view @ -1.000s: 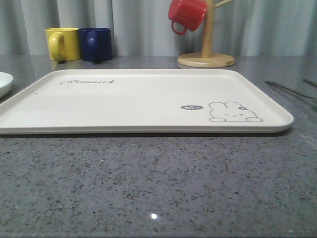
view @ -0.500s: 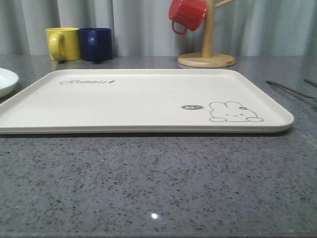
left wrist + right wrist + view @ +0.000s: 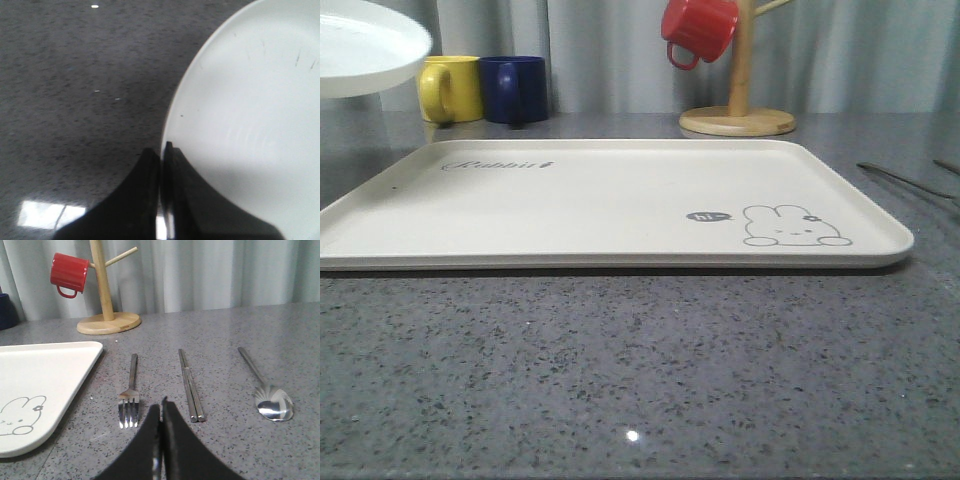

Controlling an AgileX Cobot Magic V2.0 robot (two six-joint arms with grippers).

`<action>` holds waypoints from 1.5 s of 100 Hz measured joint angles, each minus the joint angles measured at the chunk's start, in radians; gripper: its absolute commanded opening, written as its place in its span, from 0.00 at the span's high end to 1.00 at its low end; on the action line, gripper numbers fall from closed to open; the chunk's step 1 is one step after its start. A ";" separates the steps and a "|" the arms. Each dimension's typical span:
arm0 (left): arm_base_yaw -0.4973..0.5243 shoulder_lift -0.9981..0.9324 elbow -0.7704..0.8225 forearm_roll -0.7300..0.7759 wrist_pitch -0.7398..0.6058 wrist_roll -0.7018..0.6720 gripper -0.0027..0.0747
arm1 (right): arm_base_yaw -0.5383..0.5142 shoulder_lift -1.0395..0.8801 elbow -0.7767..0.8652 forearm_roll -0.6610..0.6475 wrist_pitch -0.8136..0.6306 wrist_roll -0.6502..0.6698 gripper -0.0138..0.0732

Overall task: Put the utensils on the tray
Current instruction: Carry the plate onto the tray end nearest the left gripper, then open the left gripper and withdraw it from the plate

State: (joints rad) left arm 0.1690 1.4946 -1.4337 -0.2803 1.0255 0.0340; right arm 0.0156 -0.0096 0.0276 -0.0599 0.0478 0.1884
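My left hand (image 3: pixel 161 152) pinched the white plate (image 3: pixel 250 130) rim, I think; right hand (image 3: pixel 161 410) clenched empty near fork (image 3: pixel 130 397), chopsticks (image 3: pixel 190 387), spoon (image 3: pixel 267 392), beside the tray (image 3: pixel 45 375).

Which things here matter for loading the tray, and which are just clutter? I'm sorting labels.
For the job:
fork
chopsticks
spoon
tray

Lying about:
white plate, clamped at its rim by the left pincer
yellow mug
blue mug
red mug on the wooden mug tree
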 measured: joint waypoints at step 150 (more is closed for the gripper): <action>-0.300 -0.031 0.078 0.177 -0.244 0.086 0.99 | 0.000 0.000 0.000 0.000 0.000 0.000 0.92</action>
State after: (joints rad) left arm -0.1307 1.4640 -1.3555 -0.1030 0.7819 0.1196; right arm 0.0156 -0.0096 0.0276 -0.0599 0.0478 0.1884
